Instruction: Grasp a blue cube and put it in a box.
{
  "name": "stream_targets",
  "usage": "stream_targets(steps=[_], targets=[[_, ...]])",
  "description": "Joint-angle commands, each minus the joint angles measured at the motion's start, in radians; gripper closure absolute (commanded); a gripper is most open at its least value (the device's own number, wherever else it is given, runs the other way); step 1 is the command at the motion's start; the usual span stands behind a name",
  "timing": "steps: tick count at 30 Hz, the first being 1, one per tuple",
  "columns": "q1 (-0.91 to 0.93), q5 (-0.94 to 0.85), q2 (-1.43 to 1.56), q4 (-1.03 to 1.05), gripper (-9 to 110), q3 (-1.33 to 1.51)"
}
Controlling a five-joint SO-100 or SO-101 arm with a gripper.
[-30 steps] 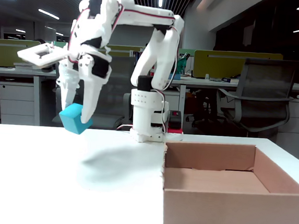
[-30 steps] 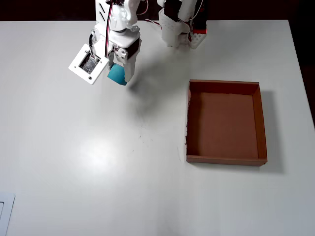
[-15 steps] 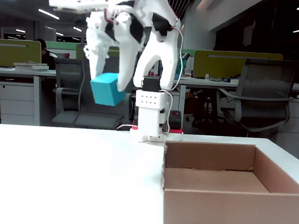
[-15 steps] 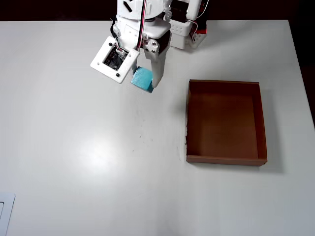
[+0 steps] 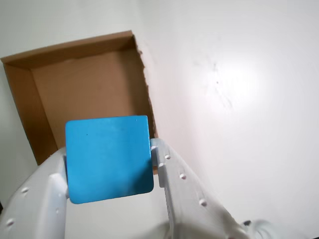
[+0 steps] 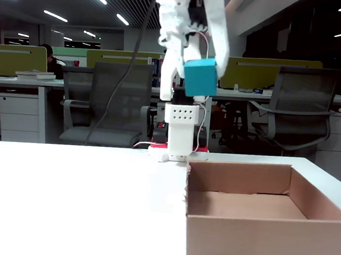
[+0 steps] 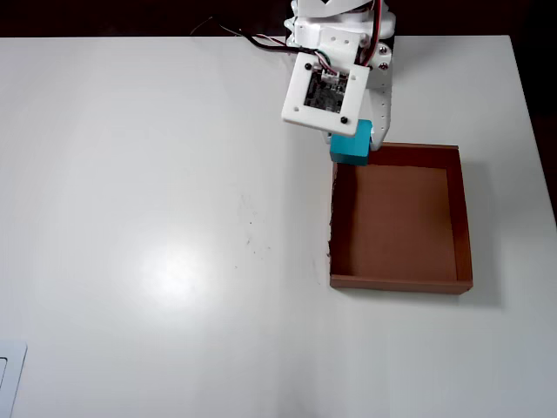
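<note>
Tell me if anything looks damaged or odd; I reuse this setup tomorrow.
Only the box: its right edge is ragged and torn in the wrist view. The blue cube sits squarely in the gripper.

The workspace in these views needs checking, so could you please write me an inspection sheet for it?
Surface: white table, bare apart from a few faint dark specks near its middle.
Job's things: blue cube held high in the air, over the box's far left corner in the overhead view; box open and empty.
Clutter: a pale flat object at the table's lower left corner, cut off by the frame.
Hand: hand shut on the blue cube, one finger on each side.
Cables: red and dark wires at the hand.
Surroundings: office chairs, desks, ceiling lights.
</note>
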Motion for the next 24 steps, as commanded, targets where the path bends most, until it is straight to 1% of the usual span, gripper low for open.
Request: stream_targets(steps=[1,7,14,19,24], targets=[[-0.060,0.014,-0.009,-0.006,86,-0.060],[-0.129,0.017,-0.052,-0.097,86,-0.014],[-0.186,0.017,-0.071,-0.204,87,0.144],[-0.206,0.011,-0.092,-0.311,87,0.258],[-0.210,-0.006,-0.120,-0.480,87,0.388]])
